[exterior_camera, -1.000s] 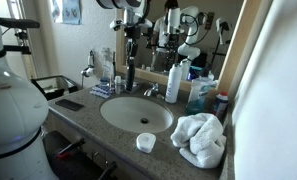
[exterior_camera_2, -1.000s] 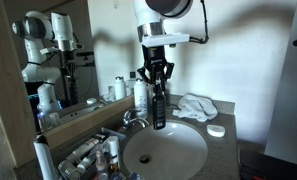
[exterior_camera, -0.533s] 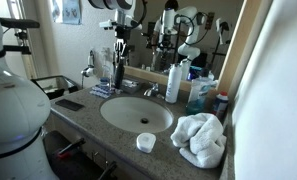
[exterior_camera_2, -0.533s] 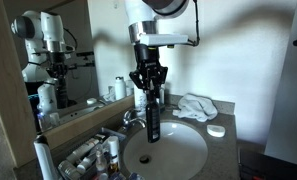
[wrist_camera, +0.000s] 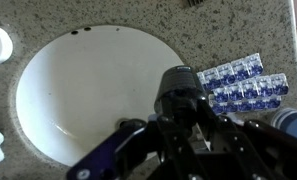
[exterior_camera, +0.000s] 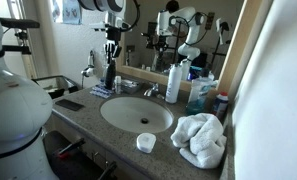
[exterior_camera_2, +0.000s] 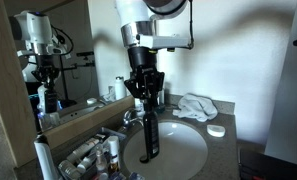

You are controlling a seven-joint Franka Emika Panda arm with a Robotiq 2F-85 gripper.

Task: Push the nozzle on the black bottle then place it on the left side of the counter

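No text, brand, number or sign can be read in any of the views. The black bottle point(exterior_camera_2: 151, 140) looks plain dark in both exterior views, and any label on it is too small to make out. The white bottle point(exterior_camera: 173, 85) right of the centre is too blurred for letters. The blister packs point(wrist_camera: 238, 82) at the right of the wrist view show only blue and white patches.

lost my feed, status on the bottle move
Gripper shut on black bottle. Bottle aloft at sink edge, not set down. Blister packs on counter close by.
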